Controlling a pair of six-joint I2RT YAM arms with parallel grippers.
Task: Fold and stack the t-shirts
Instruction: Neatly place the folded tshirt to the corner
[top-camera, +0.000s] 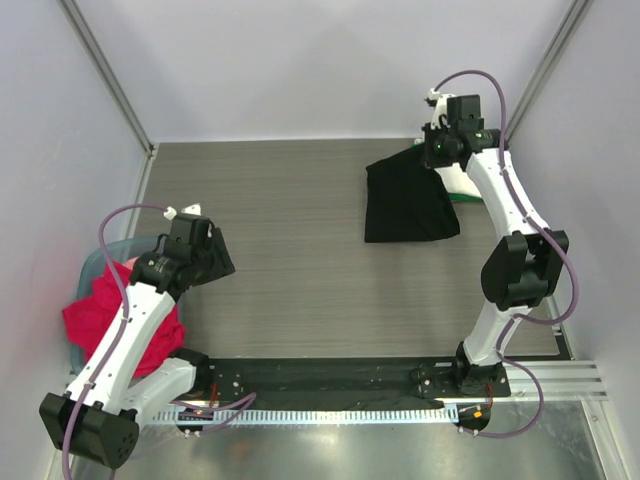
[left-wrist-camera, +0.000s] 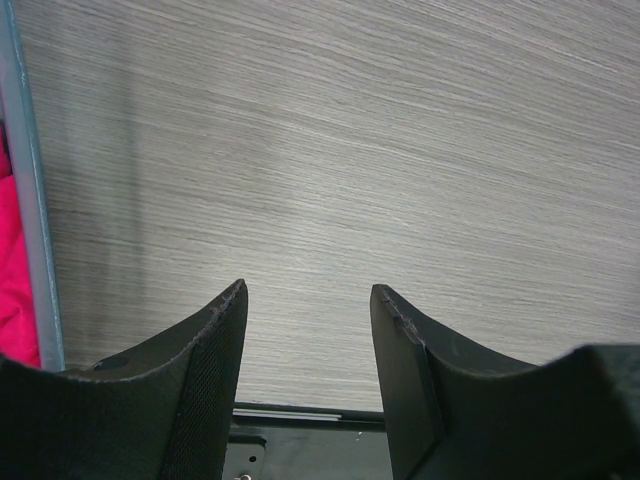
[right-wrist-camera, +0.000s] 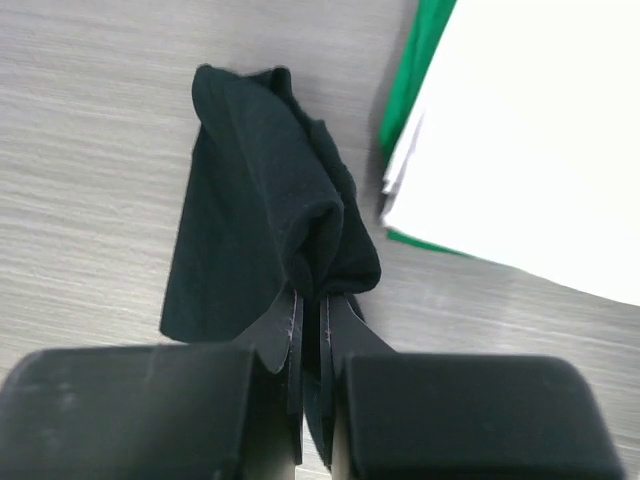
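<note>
a grey wood-grain table (top-camera: 300, 250) fills the middle, its grain running left to right. a pale blue plastic tub (top-camera: 92, 262) sits at its left side. in the left wrist view its rim (left-wrist-camera: 30, 200) is a straight blue-grey band beside the tabletop. pale lilac walls (top-camera: 300, 60) close three sides, with slanted metal posts (top-camera: 105, 70) at the far corners. a black plate (top-camera: 330, 378) runs along the near edge, then a white toothed strip (top-camera: 350, 412) and bare sheet metal (top-camera: 400, 455).
</note>
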